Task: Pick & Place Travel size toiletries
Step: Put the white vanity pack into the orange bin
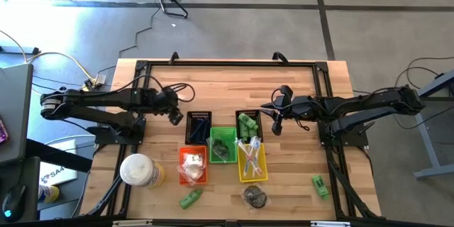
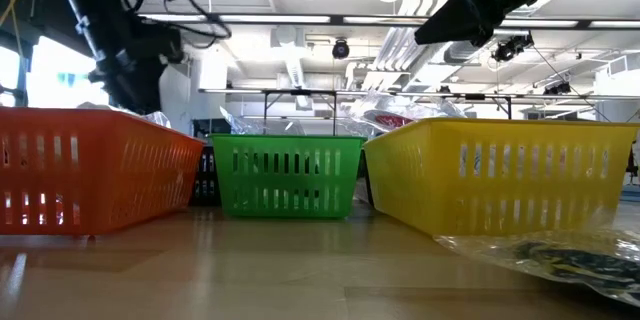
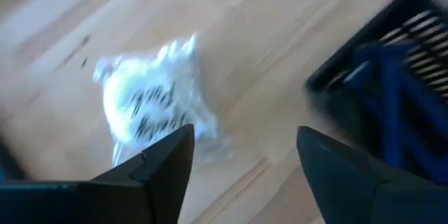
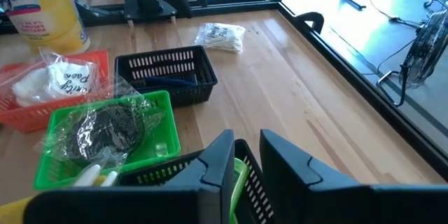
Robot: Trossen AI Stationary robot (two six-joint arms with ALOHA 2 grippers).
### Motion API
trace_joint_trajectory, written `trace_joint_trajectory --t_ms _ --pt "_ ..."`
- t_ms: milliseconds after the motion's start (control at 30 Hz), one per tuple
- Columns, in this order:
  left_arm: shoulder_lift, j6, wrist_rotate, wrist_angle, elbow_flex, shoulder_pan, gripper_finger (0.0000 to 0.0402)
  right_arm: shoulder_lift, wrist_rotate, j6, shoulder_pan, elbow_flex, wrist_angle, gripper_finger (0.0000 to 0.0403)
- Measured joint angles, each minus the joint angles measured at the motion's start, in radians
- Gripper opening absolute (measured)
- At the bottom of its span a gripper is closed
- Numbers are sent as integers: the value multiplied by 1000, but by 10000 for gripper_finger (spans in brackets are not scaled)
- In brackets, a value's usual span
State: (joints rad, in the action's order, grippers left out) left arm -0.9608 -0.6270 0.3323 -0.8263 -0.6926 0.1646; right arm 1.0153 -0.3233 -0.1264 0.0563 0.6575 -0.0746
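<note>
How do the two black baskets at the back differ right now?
The left black basket holds slim dark blue pieces; the right black basket holds green tubes. The left one stands behind the orange basket, the right one behind the yellow basket. Both are small, slotted, rectangular and upright.

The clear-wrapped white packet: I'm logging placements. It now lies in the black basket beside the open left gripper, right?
No. The packet lies on the bare table, outside the black basket, beside the open left gripper. The left wrist view shows it.
</note>
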Motion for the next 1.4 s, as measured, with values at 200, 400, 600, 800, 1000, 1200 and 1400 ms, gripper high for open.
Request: trace_joint_trajectory --t_ms 200,400,600,800,1000,1200,1400 --pt "-6 -80 2 -74 0 23 265 0 0 1 0 0 0 63" --pt "-6 -18 -54 -75 0 160 266 7 0 4 0 0 -3 63" --pt "-19 63 -148 -83 0 330 266 7 0 5 0 0 -4 63" --pt "-73 127 -204 -79 0 476 266 7 0 26 0 0 -4 63" --pt "-172 191 -271 -7 0 574 266 7 0 28 0 0 -5 63" --pt "-296 231 -318 38 0 630 266 7 5 45 0 0 -5 63" --pt "-392 251 -318 45 0 677 266 7 5 45 0 0 -5 63"
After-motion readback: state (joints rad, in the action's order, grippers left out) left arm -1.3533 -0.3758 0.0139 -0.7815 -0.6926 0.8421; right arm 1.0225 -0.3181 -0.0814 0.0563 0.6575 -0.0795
